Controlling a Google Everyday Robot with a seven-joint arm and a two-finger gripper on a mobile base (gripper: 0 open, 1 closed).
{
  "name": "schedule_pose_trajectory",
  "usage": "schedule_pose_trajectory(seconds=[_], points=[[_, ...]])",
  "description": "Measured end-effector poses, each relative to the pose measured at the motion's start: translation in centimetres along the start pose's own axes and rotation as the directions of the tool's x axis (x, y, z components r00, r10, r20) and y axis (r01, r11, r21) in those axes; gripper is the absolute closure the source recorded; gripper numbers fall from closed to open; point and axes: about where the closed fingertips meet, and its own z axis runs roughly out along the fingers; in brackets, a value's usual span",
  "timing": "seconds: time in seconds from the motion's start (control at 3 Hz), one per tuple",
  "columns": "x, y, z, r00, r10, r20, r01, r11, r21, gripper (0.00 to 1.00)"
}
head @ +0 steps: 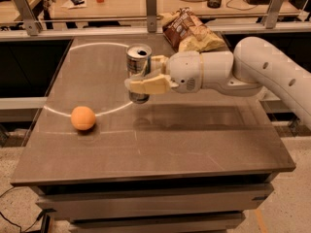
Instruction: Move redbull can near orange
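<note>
I am holding the can [138, 62] in my pincer [141, 75]. The fingers are closed on its lower half, one pale finger [146, 85] crossing its front and the other behind it, so the top of the can is standing free above my grip. The first danger I am seeing is the orange [83, 118]. It is round and lying loose on the bench [194, 144], so if I am bringing the can down too close or too fast, the can or my finger may touch it. It may then roll toward the bench edge, and the can would not be near it. The second danger is the can itself. It is tall and slim, and if I am releasing it while it is tilted or not yet resting on the bench, it may tip over and roll. The smooth metal may also turn a little between my fingers. The can is upright and seems to be hanging slightly above the bench, near the middle of it. The orange is lying well apart from it, nearer to the camera and toward the left side of the view. The chip bag [192, 30] is lying behind my wrist at the far edge, not in my way.
</note>
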Motion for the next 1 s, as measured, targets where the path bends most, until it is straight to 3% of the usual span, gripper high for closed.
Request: schedule_pose_trajectory(seconds=[0.33,1.0], points=[[0.6,0.9,2.0,1.000,0.007,-0.004,-0.007,0.9984,-0.055,1.00],[1.8,3.3,5.7,0.999,0.020,-0.026,-0.024,0.9835,-0.179,1.00]])
